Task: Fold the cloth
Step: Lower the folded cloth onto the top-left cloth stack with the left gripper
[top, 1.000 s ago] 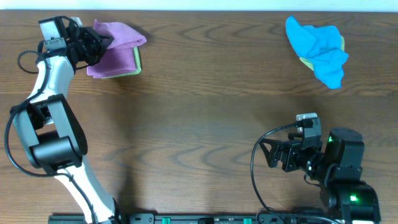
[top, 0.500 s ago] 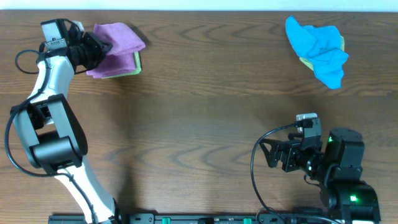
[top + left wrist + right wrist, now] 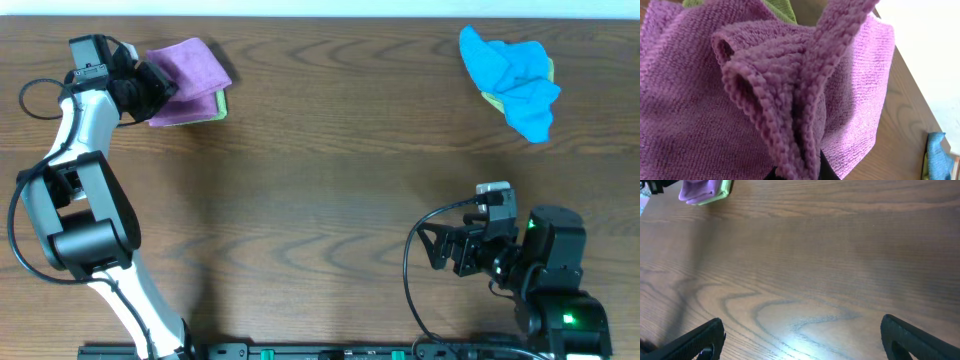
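Observation:
A purple cloth (image 3: 188,80) lies at the far left of the table on top of a green cloth (image 3: 221,100). My left gripper (image 3: 152,86) is shut on a pinched fold of the purple cloth (image 3: 795,100), which fills the left wrist view; the fingertips are mostly hidden under the fabric. A crumpled blue cloth (image 3: 515,78) lies at the far right over a green cloth edge (image 3: 492,99). My right gripper (image 3: 440,250) is open and empty near the front right, its fingers (image 3: 800,340) spread over bare wood.
The table is dark brown wood (image 3: 330,180). The purple and green pile also shows small at the top left of the right wrist view (image 3: 702,191). The table's far edge (image 3: 330,18) runs along the top. Cables loop beside both arms.
My left gripper has moved lower with the purple cloth's fold, pulling the cloth flatter over the green one. The right arm has not moved.

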You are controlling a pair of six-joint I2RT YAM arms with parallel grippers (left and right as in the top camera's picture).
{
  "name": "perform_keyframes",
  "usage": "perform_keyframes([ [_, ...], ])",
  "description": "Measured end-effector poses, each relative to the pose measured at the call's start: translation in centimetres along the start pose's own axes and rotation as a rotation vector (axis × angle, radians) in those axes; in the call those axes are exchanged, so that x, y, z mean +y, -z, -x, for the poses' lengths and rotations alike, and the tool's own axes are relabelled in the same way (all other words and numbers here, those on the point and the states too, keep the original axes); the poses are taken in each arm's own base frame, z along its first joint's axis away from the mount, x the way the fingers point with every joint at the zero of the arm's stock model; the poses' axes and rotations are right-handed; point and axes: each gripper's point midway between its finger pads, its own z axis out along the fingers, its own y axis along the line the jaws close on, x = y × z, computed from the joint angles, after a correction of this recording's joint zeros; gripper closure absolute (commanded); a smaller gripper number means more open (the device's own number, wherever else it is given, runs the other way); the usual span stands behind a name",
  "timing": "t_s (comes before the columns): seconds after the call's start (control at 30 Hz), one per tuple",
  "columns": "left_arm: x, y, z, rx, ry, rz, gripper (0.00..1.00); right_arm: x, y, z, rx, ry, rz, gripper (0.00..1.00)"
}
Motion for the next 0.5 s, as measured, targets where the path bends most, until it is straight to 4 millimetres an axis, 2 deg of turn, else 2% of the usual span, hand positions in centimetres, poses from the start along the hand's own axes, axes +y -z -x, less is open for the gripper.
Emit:
perform_keyframes([
  [0.13,-0.3,0.3,-0.1,0.012,0.004,-0.003,0.94,0.0,0.0,0.0,0.0,0.0,0.0,0.01],
  [0.37,-1.8,2.5,1.4,0.013,-0.046,0.025,0.94,0.0,0.0,0.0,0.0,0.0,0.0,0.01],
  [0.5,-0.8,2.8,1.0,0.028,-0.068,0.085,0.94,0.0,0.0,0.0,0.0,0.0,0.0,0.01],
])
